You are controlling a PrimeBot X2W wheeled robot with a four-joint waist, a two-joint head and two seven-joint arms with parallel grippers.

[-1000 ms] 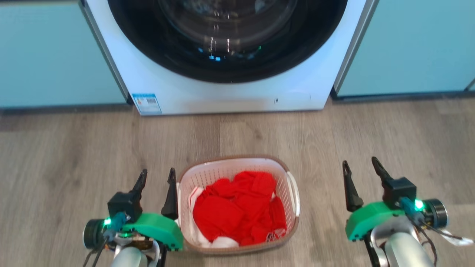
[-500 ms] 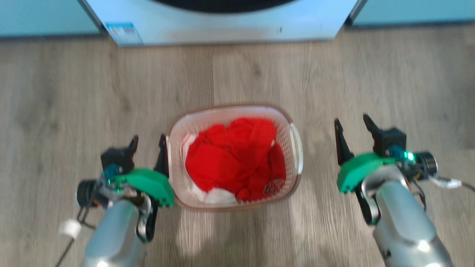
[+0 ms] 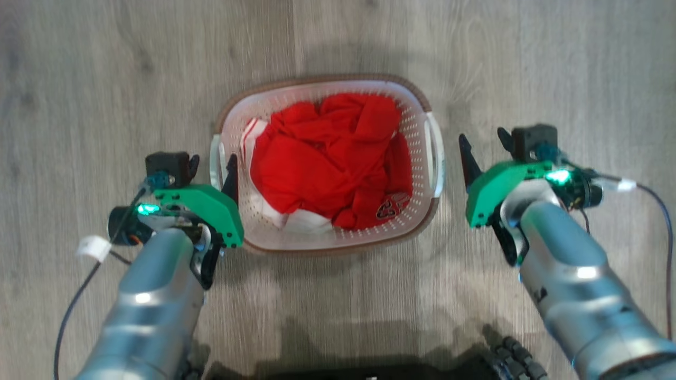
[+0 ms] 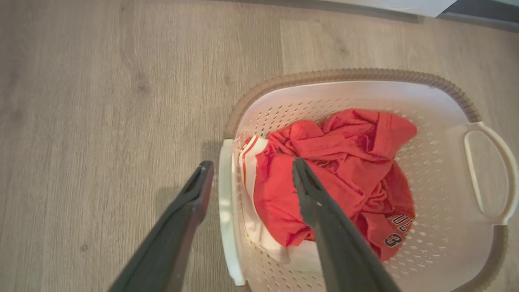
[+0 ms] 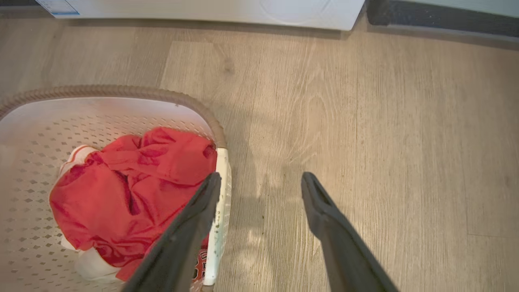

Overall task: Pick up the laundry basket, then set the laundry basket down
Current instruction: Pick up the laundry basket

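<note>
Straddling the white perforated plastic laundry basket [image 3: 317, 80] at its 9 o'clock handle [image 4: 226, 194] for lifting, left gripper [image 3: 212, 161] stands wide; right gripper [image 3: 482, 136], equally wide, seems just clear at 3 o'clock.

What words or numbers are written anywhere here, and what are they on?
"3": dark digit on the red clothes in the laundry basket, left wrist view.
Letters just above it: cut off by folds, unreadable.
Too small to read: the sticker on the white machine, right wrist view.

surface: wooden floor [image 3: 105, 79] (grey-brown planks) | on it: laundry basket [image 3: 317, 238] | white appliance base [image 5: 202, 10]
</note>
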